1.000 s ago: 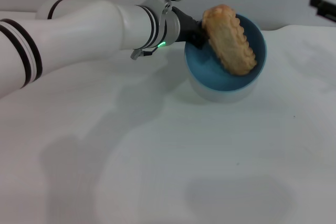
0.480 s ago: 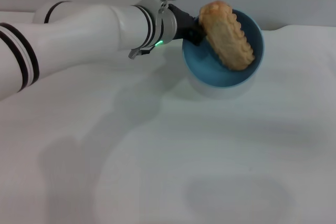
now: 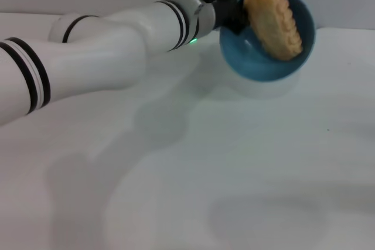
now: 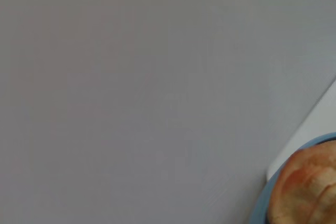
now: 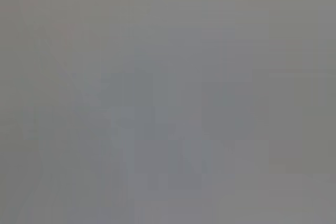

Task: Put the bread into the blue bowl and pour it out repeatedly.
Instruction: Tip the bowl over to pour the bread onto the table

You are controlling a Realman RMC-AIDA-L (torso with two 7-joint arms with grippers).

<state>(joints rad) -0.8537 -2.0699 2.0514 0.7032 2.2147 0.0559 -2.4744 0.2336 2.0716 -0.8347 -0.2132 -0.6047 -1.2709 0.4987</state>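
while bread [image 3: 273, 20] leans beside left hand [image 3: 234, 19].

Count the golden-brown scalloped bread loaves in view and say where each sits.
1. The golden-brown scalloped bread loaf leans inside the tilted, glossy light-blue bowl that the left gripper holds.

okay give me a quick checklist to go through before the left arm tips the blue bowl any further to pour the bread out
1. Left hand holds the blue bowl at its rim: ok, though its fingers are hidden.
2. Bowl off the table and tilted, opening facing the head camera: ok.
3. Bread is in the bowl, leaning on the inner wall with its top end above the rim: ok.
4. Table below and in front of the bowl is bare white cloth for the bread to land on: ok.
5. Right arm out of the pour path: cannot tell; it is not in the head view.
6. Firmness of the grip: cannot tell.
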